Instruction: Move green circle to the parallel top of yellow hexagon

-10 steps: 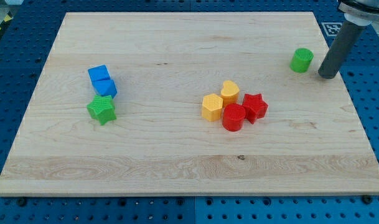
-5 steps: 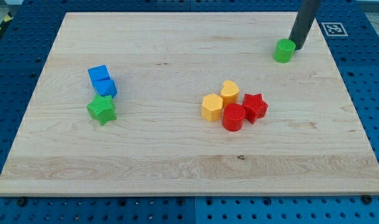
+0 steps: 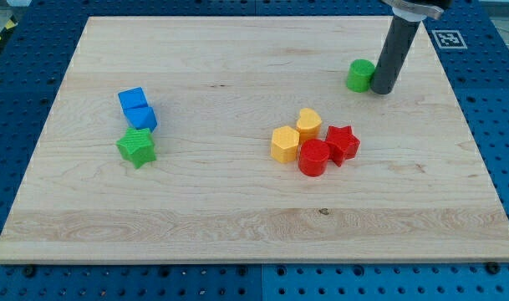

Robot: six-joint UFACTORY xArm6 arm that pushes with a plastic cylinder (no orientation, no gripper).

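Note:
The green circle (image 3: 360, 75) sits near the view's upper right on the wooden board. My tip (image 3: 381, 89) touches its right side. The yellow hexagon (image 3: 284, 144) lies near the board's middle, below and left of the green circle. It is part of a cluster with a second yellow block (image 3: 309, 124), a red circle (image 3: 313, 157) and a red star (image 3: 342, 143).
Two blue blocks (image 3: 136, 108) stand together at the view's left, with a green star (image 3: 136, 147) just below them. The board's right edge (image 3: 467, 125) runs well to the right of my tip. Blue pegboard surrounds the board.
My tip has swung round the green circle's right side and pushed it leftward across the board. The other blocks have not moved.

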